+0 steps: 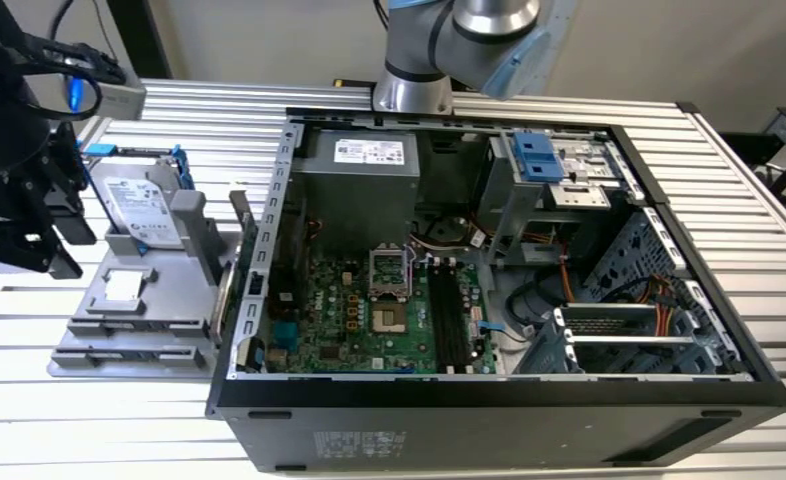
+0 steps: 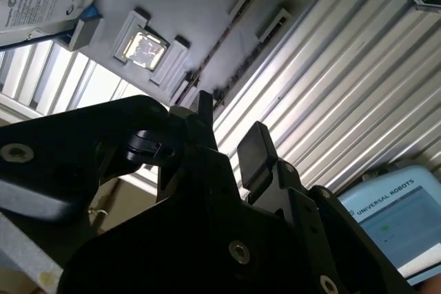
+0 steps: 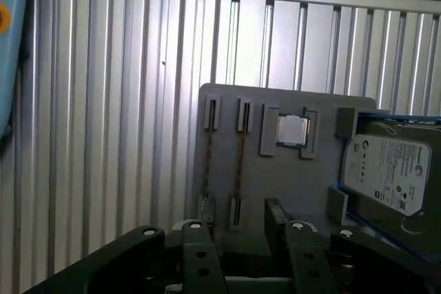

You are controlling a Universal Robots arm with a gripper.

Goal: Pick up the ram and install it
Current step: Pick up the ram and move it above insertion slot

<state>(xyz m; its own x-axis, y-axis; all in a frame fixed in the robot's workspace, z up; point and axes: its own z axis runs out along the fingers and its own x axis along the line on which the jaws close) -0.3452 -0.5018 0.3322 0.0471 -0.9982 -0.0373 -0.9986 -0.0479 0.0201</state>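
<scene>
First wrist view: black pincer [image 3: 238,228] spread wide, empty, over thin dark ram stick [image 3: 239,163] slotted in grey plastic tray [image 3: 289,184].

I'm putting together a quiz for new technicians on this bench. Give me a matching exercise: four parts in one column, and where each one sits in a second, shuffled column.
Parts
1. ram
2. hard drive
3. processor chip
4. motherboard

Places
A. flat in a square recess of the grey tray
B. inside the open computer case
C. on edge in a narrow slot of the grey tray
D. held in a blue bracket

Pairs: 1-C, 2-D, 3-A, 4-B
</scene>
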